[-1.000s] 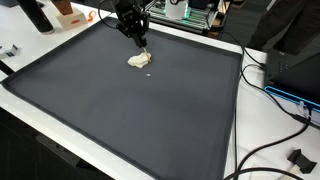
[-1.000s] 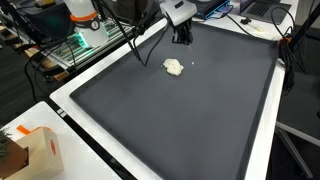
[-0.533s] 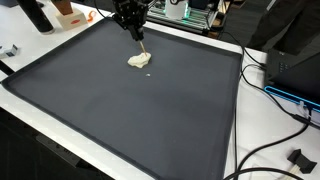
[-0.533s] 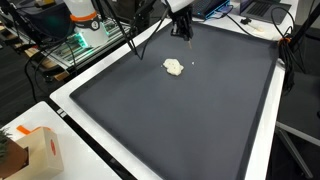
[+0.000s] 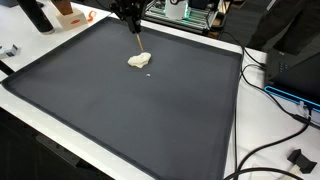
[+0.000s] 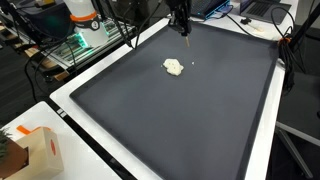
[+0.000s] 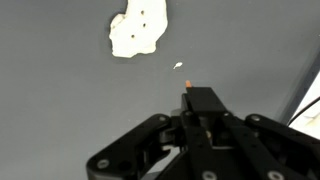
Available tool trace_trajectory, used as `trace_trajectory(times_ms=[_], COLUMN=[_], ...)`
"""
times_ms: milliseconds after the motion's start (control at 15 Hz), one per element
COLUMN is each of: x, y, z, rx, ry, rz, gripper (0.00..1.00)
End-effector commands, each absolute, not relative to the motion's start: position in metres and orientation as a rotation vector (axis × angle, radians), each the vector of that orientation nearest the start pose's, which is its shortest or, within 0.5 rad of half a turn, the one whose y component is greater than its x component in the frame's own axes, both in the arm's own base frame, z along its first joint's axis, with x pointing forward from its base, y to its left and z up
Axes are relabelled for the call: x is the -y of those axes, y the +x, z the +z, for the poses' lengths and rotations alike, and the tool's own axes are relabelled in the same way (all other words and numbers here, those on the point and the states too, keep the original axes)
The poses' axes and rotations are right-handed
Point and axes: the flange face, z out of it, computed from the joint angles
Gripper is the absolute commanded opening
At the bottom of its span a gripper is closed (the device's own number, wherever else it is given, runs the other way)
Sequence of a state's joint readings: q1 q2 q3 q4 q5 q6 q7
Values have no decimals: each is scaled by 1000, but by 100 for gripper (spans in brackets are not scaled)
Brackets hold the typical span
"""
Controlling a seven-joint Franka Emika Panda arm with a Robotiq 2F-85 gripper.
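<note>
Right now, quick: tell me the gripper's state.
Gripper: closed, holding a thin stick that points down at the dark mat, its tip apart from the white lump.

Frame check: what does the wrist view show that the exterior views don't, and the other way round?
Wrist only: the gripper close up, fingers shut, with a small orange tip poking out in front.
Exterior only: the length of the thin stick hanging from the gripper, and a box.
Shared: the dark mat, the white lump and a crumb beside it.
</note>
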State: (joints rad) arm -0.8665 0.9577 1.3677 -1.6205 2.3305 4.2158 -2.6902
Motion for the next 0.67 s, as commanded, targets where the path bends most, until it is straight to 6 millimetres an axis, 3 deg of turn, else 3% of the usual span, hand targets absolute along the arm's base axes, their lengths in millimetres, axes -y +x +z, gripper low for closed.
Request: trace_trajectory(times_ms=[0,600], x=[-11,-22], y=[520,502], z=[357,370], rx=[152,89], ry=[-2959,-3135], rz=[-224,-198], gripper=[3,3])
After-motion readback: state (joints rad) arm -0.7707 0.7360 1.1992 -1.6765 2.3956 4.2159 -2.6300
